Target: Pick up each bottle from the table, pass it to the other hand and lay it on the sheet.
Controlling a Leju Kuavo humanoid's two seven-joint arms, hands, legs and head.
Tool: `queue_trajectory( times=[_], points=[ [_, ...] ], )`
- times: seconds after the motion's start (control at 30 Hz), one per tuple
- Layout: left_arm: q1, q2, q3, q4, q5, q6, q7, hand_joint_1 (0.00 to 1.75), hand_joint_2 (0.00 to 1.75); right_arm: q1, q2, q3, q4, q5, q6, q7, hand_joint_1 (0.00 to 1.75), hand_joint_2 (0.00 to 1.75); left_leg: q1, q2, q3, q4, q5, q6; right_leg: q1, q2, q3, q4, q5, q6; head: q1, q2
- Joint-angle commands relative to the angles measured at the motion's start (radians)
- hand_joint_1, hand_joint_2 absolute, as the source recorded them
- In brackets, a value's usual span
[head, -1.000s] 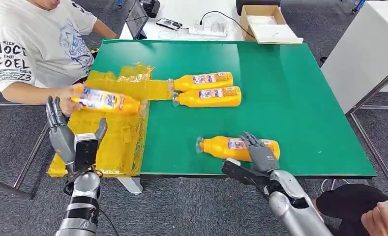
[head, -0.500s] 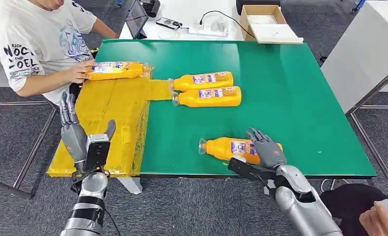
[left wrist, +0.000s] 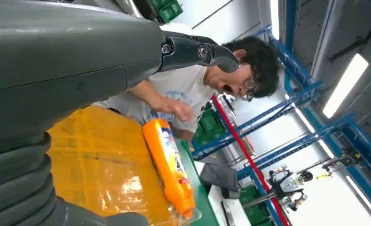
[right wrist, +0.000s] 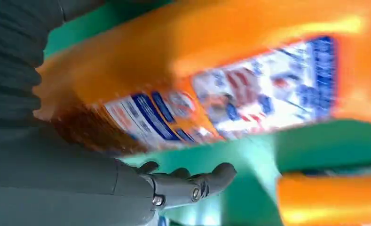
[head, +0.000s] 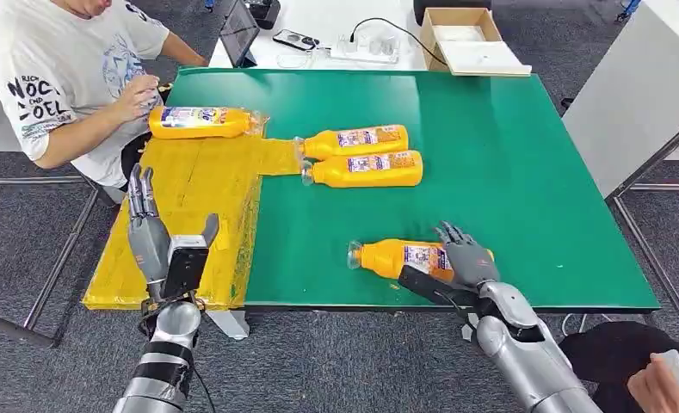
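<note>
- Right hand (head: 463, 255) lies over the base end of the nearest orange bottle (head: 402, 257), fingers draped on top and thumb low along the near side; the grip is not yet made, since the bottle rests flat on the green table (head: 525, 172). The fingers have not closed on it.
- In the right wrist view the bottle's label (right wrist: 249, 101) sits right against the palm, with the fingers still open, not yet in a wrap-around grasp of a lying bottle.
- Left hand (head: 159, 245) is held upright over the near edge of the yellow sheet (head: 202, 194), fingers apart and holding nothing, probably placed to receive the pass.
- One bottle (head: 200, 121) already lies at the far end of the sheet, beside the hand of a seated person (head: 60, 77).
- Two more bottles, (head: 353, 139) and (head: 366, 169), lie side by side mid-table, caps toward the sheet and close to its edge, so they seem to be waiting their turn.
- Judging by this, one bottle is delivered and three remain.
</note>
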Motion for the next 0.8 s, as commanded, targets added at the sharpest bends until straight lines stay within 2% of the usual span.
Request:
queue_trajectory(
  times=[0.03, 0.23, 0.27, 0.5, 0.53, 0.8],
  points=[
    [-0.056, 0.016, -0.041, 0.125, 0.023, -0.001, 0.003, 0.0, 1.75, -0.039, -0.025, -0.013, 0.15, -0.052, 0.113, 0.015, 0.0, 1.75, 0.001, 0.001, 0.006, 0.0, -0.002, 0.0, 0.001, 0.0, 0.006, -0.002, -0.001, -0.002, 0.0, 0.0],
    [-0.07, 0.018, -0.054, 0.157, 0.037, -0.001, 0.003, 0.0, 1.75, -0.027, -0.068, -0.011, 0.18, -0.078, 0.154, 0.033, 0.0, 1.75, 0.001, -0.003, 0.008, -0.002, -0.001, 0.0, 0.001, -0.004, 0.009, -0.003, -0.001, -0.003, 0.0, 0.0],
    [-0.07, 0.018, -0.054, 0.157, 0.037, -0.001, 0.003, 0.0, 1.75, -0.027, -0.068, -0.011, 0.18, -0.078, 0.154, 0.033, 0.12, 1.75, 0.001, -0.003, 0.008, -0.001, 0.0, 0.0, 0.001, -0.004, 0.008, -0.002, -0.001, -0.002, 0.0, 0.0],
    [-0.07, 0.018, -0.054, 0.157, 0.037, -0.001, 0.003, 0.0, 1.75, -0.027, -0.068, -0.011, 0.18, -0.078, 0.154, 0.033, 0.12, 1.75, 0.001, -0.002, 0.008, -0.001, 0.0, 0.0, 0.001, -0.003, 0.009, -0.003, -0.001, -0.002, 0.0, 0.0],
    [-0.077, 0.022, -0.082, 0.183, 0.072, -0.001, 0.003, 0.0, 1.75, -0.006, -0.051, -0.02, 0.148, -0.111, 0.139, 0.048, 1.75, 1.75, 0.001, -0.001, 0.009, -0.001, -0.001, 0.0, 0.001, -0.002, 0.01, -0.003, 0.0, -0.002, 0.0, 0.0],
    [-0.065, 0.013, -0.07, 0.163, 0.059, -0.001, 0.003, 0.0, 1.75, 0.005, 0.029, -0.048, 0.129, -0.124, 0.001, 0.007, 1.75, 1.75, 0.001, 0.002, 0.013, -0.001, -0.002, 0.0, 0.002, 0.001, 0.013, -0.003, 0.0, -0.003, 0.0, 0.0]
  ],
)
